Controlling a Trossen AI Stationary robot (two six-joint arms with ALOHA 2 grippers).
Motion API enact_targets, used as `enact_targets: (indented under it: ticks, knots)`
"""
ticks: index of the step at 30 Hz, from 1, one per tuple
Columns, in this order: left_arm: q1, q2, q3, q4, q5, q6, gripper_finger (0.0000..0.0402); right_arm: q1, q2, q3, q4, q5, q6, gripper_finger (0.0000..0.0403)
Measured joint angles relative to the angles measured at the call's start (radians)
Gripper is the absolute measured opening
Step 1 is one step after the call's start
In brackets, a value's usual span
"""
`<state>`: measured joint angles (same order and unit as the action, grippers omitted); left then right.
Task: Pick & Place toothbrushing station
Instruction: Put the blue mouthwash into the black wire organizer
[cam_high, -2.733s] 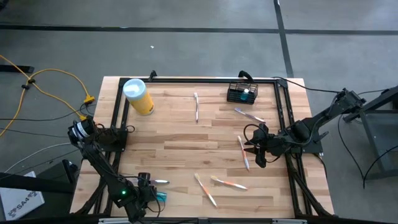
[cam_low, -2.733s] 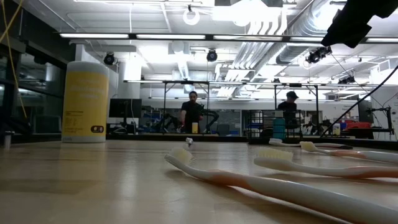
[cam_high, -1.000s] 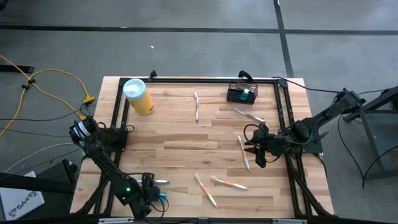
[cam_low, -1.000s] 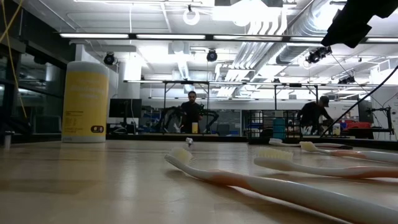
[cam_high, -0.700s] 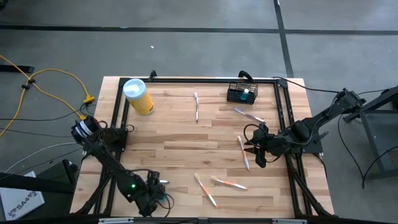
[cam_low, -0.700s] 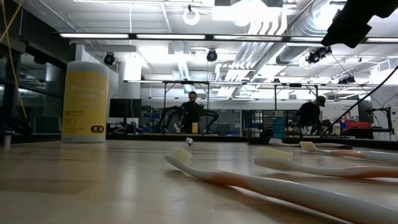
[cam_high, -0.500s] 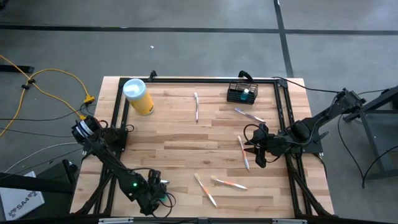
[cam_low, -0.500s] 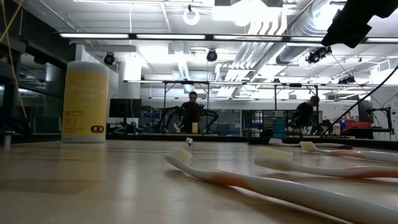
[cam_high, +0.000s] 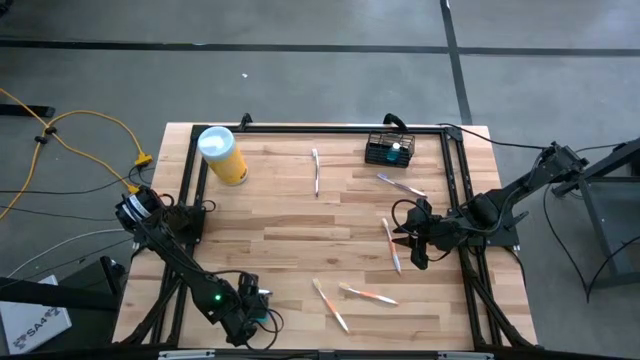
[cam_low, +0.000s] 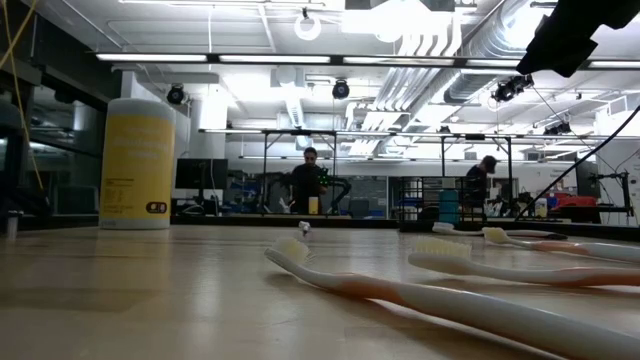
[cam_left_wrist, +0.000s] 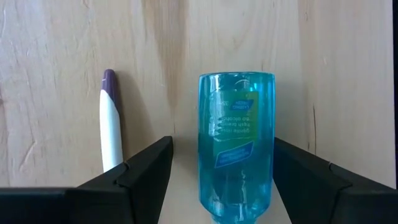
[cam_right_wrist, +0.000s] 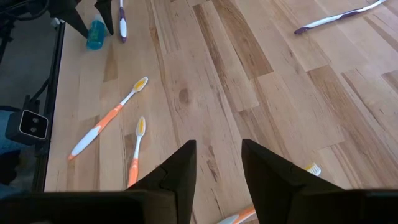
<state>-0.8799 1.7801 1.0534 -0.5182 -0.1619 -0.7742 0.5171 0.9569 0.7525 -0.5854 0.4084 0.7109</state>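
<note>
Your toothbrushing station (cam_high: 389, 150), the small black wire-mesh basket, stands upright at the far edge of the table (cam_high: 280, 220), right of centre, with its long axis running left to right along that edge. Something teal shows inside it, and no gripper is near it.

Your left gripper (cam_high: 262, 308) is at the near left edge of the table, jaws spread wide with one finger (cam_left_wrist: 134, 174) on each side of a blue bottle (cam_left_wrist: 236, 137) lying on the wood; the left wrist view shows a gap on only one side, so nothing is gripped. A white toothbrush with a purple tip (cam_left_wrist: 110, 121) lies just beside the bottle.

Your right gripper (cam_high: 412, 238) hovers at the right side over the bare wood, jaws partly open and holding nothing, close by an orange-and-white toothbrush (cam_high: 391, 245).
</note>
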Motion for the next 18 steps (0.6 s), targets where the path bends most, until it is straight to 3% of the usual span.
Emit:
enact_targets:
  ticks: [18]
  knots:
    - [0.011, -0.015, -0.002, -0.074, -0.023, 0.016, 0.0237, 0.0, 0.0, 0.0, 0.0, 0.0, 0.0, 0.012]
